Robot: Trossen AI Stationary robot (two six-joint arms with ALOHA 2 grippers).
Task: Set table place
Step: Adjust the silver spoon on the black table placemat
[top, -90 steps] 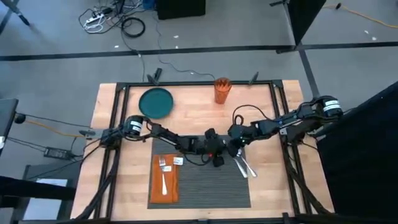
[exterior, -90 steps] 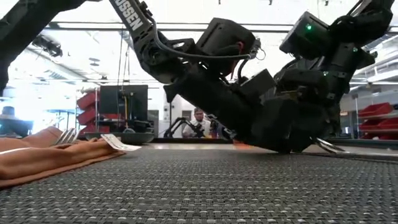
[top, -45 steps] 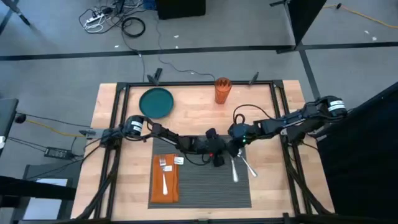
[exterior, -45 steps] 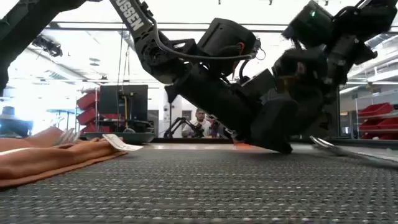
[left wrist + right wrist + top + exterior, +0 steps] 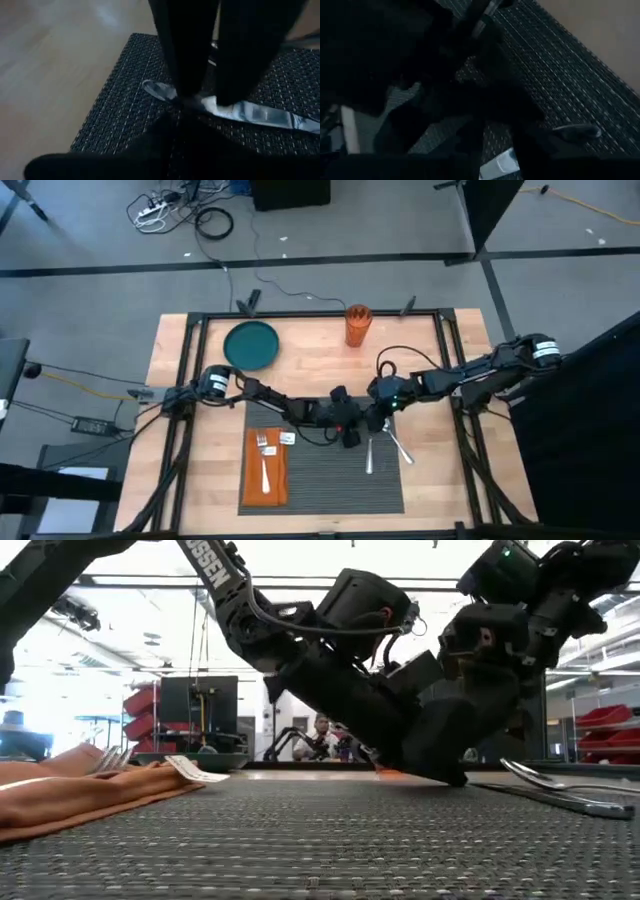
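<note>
fork (image 5: 263, 463) on napkin (image 5: 264, 484), left of placemat (image 5: 330, 480)

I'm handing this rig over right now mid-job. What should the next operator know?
Left gripper: low over the placemat's far edge, right at one silver utensil; its grip can't be read.
Right gripper: close beside it, over the same edge; grip unclear.
Done: the orange napkin lies along the placemat's left side with the fork on it. Two utensils are on the right side, the second splayed at an angle.
Left: the teal plate and orange cup sit on the bare table behind the placemat. The utensils probably need straightening.
</note>
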